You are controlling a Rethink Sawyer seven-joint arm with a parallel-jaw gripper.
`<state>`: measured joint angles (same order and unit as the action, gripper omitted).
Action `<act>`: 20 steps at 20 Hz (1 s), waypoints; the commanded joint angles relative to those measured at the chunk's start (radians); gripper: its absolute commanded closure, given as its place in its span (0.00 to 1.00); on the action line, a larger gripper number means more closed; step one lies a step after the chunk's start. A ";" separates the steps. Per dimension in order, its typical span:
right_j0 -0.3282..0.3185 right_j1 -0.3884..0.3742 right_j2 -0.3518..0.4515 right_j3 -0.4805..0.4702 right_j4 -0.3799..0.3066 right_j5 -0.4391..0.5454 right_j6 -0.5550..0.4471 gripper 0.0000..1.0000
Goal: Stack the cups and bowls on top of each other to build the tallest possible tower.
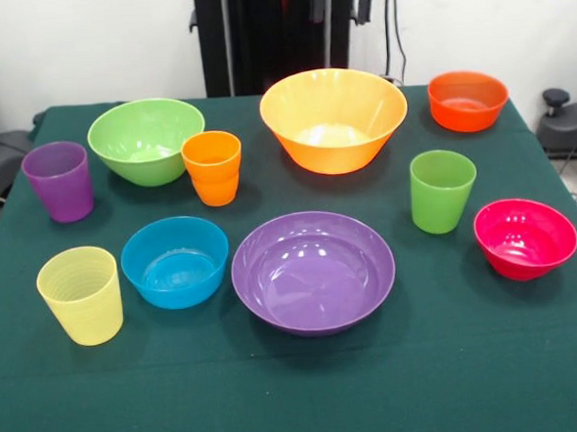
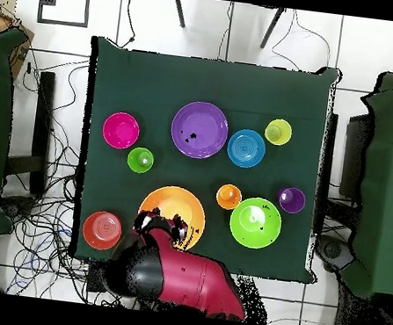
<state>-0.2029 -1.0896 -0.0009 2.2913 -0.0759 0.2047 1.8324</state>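
All cups and bowls stand apart, upright on the green table; nothing is stacked. At the robot's side are the light green bowl (image 1: 147, 138), the large orange-yellow bowl (image 1: 332, 120) and the orange-red bowl (image 1: 468, 100). Nearer the camera are the blue bowl (image 1: 175, 262), the wide purple bowl (image 1: 313, 271) and the pink-red bowl (image 1: 525, 238). The cups are purple (image 1: 59, 181), orange (image 1: 212, 168), pale yellow (image 1: 81, 295) and green (image 1: 442, 191). In the overhead view my gripper (image 2: 158, 226) hangs drawn back over the near rim of the orange-yellow bowl (image 2: 177, 204).
The red and black arm (image 2: 181, 278) lies over the table's edge at the robot's side. The black pedestal (image 1: 275, 31) stands behind the table. Other green tables (image 2: 391, 176) flank it, and cables cover the floor.
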 commanded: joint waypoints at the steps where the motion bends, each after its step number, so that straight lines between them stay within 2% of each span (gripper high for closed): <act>1: -0.029 0.027 0.124 0.074 -0.076 0.103 -0.027 0.00; 10: -0.048 0.034 0.141 0.113 -0.104 0.061 0.003 0.00; 20: -0.069 -0.013 0.166 0.187 -0.110 0.042 0.021 0.00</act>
<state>-0.2481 -1.1108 0.0736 2.3699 -0.1214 0.2044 1.8324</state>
